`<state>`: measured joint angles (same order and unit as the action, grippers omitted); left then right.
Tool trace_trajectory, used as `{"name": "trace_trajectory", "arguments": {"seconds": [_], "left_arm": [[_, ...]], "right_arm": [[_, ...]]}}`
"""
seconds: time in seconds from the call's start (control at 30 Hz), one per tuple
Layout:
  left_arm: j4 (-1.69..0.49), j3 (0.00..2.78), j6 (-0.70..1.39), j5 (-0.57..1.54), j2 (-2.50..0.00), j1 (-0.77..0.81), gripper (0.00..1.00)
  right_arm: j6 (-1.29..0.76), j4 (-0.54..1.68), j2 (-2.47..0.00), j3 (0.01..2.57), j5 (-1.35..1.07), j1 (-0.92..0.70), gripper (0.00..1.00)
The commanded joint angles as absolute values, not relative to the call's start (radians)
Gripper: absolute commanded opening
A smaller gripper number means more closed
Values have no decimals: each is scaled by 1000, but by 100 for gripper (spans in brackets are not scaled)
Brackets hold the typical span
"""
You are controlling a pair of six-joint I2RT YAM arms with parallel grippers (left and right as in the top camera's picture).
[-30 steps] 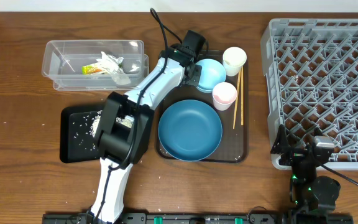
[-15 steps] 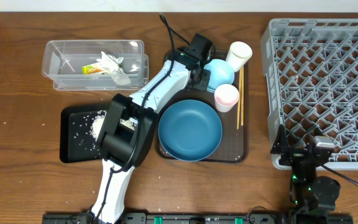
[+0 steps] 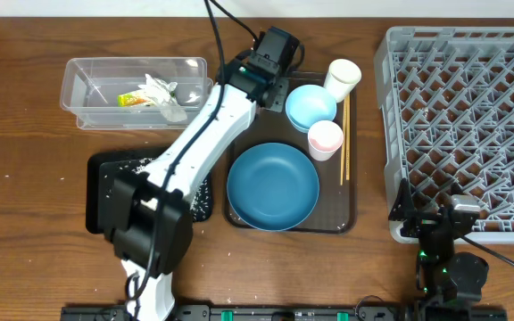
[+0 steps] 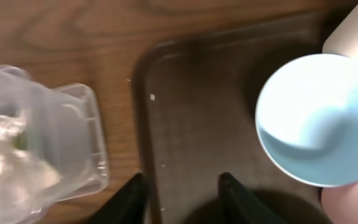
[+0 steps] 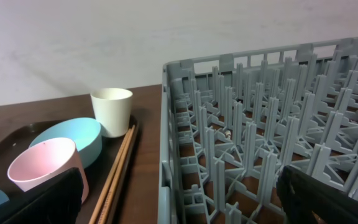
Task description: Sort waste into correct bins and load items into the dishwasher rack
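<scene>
My left gripper [image 3: 273, 87] [image 4: 185, 199] is open and empty over the back left corner of the brown tray, just left of the small light-blue bowl [image 3: 311, 104] [image 4: 316, 118]. The white cup [image 3: 342, 76] [image 5: 112, 109], pink cup [image 3: 325, 138] [image 5: 42, 165], chopsticks [image 3: 344, 134] [image 5: 120, 168] and wide dark-blue bowl [image 3: 273, 187] are on that tray. The clear tub [image 3: 87, 89] [image 4: 73, 137] holds the napkin [image 3: 161, 92] and the wrapper [image 3: 132, 100]. The black tray [image 3: 96, 196] holds rice [image 3: 132, 164], mostly hidden by my arm. My right gripper [image 3: 440, 223] [image 5: 179, 205] is open at the front left corner of the grey rack [image 3: 471, 116] [image 5: 266, 124].
The brown serving tray [image 3: 337, 218] [image 4: 185, 112] lies between the black tray and the rack. My left arm stretches across the black tray and the table's middle. Bare wooden table shows at the far left and front.
My left gripper pushed the light-blue bowl and white cup slightly right, then drew back left off the bowl. The left arm has swung over the black tray. The right arm has not moved.
</scene>
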<state>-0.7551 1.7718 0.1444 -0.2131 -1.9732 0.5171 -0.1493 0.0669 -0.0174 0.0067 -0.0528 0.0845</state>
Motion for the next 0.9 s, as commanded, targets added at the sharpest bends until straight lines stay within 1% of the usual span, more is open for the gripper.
{"name": "trace_trajectory", "arguments": {"seconds": [0.0,0.03,0.13,0.2,0.27,0.3,0.4,0.63,0.83,0.87], "left_arm": [[-765,1771,143,-256,-1881,508,60],[-770,1771,143,-256,-1851,505,65],[-786,1771,143,-256,-1767,484,74],[-803,1771,143,-257,-1720,458,75],[-829,1771,143,-257,-1671,414,81],[-842,1771,143,-257,-1654,390,82],[-898,1771,143,-256,-1604,300,86],[-1075,1771,143,-255,-1569,99,88],[-1174,1771,142,-255,-1569,30,89],[-1177,1771,142,-255,-1569,26,94]], "right_arm": [[-157,71,-12,6,-59,59,99],[-157,71,-12,6,-59,59,99],[-157,71,-12,6,-59,59,99],[-157,71,-12,6,-59,59,99],[-157,71,-12,6,-59,59,99],[-157,71,-12,6,-59,59,99],[-157,71,-12,6,-59,59,99],[-157,71,-12,6,-59,59,99],[-157,71,-12,6,-59,59,99],[-157,71,-12,6,-59,59,99]]}}
